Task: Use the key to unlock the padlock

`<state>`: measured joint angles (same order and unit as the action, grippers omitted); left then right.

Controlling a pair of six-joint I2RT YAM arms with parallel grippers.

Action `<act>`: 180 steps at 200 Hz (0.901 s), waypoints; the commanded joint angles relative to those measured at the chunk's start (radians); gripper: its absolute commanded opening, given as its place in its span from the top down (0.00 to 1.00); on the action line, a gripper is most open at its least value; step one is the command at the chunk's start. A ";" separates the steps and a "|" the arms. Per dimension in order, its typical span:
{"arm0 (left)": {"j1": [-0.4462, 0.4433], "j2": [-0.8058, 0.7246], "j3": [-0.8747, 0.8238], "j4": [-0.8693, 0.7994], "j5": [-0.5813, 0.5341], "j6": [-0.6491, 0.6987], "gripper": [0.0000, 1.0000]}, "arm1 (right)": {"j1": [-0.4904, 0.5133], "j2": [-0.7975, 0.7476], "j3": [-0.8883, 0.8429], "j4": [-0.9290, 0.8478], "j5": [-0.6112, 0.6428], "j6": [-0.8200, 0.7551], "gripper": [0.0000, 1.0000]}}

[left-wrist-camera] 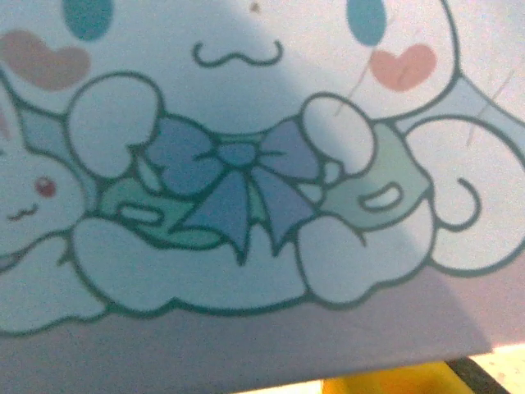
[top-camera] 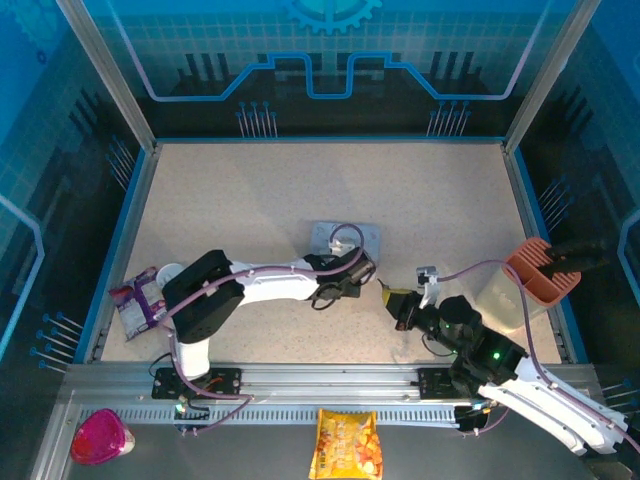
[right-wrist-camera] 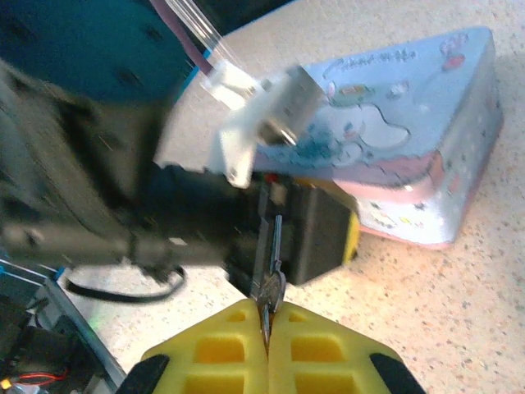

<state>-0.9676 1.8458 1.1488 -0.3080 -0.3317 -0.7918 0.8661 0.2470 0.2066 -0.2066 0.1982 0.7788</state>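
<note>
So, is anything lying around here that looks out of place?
Yes: a yellow snack packet and a pink object lie on the metal ledge at the near edge, off the speckled table. Nothing looks spilled or broken.

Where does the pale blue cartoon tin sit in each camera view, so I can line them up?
Top external: the tin lies flat just above the picture's centre.
Left wrist: the tin is seen close up, its cartoon lid running from the top edge down to the lower part.
Right wrist: the tin is at the upper right, seen at a slant.
Shared landmark: the speckled tabletop under the tin.
</note>
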 commanded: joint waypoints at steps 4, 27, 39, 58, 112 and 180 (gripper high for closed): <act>0.050 -0.090 -0.015 0.020 0.147 -0.059 0.80 | 0.021 0.025 -0.054 0.081 -0.018 0.002 1.00; 0.071 -0.117 -0.015 -0.002 0.185 -0.092 0.83 | 0.031 0.078 -0.095 0.178 -0.012 -0.015 1.00; 0.081 -0.130 -0.020 0.001 0.207 -0.110 0.84 | 0.038 0.112 -0.108 0.223 -0.008 -0.026 1.00; 0.099 -0.145 -0.033 0.020 0.252 -0.142 0.85 | 0.057 0.184 -0.125 0.305 0.000 -0.045 1.00; 0.117 -0.178 -0.061 0.075 0.343 -0.213 0.87 | 0.113 0.396 -0.185 0.650 0.084 -0.126 1.00; 0.137 -0.257 -0.164 0.175 0.424 -0.332 0.88 | 0.111 0.583 -0.208 0.882 0.085 -0.184 1.00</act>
<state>-0.8406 1.6436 1.0122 -0.2012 0.0345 -1.0599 0.9680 0.7906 0.0124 0.5270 0.2615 0.6289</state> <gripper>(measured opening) 0.293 0.060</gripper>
